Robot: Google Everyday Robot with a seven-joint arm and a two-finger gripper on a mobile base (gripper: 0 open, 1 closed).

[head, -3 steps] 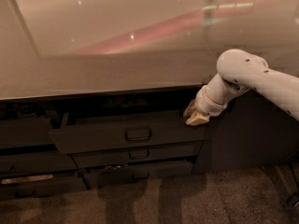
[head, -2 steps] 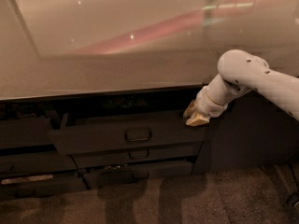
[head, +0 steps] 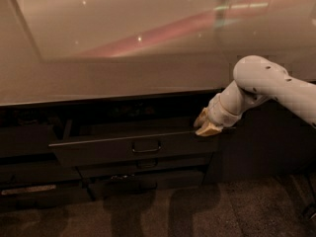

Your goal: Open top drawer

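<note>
Two tan fingers grip the right upper edge of the top drawer; the gripper ends one white arm. This drawer, partly out under the counter, runs left to right, front facing me. Two narrower drawers sit below.

Gloss above, matt below.
The bench top is smooth and mirror-glossy; the top drawer front is matt dark grey; the arm has a smooth white plastic-looking shell; the tan gripper, at the drawer's right top edge, looks matt; the floor looks rough, carpet-like.
</note>
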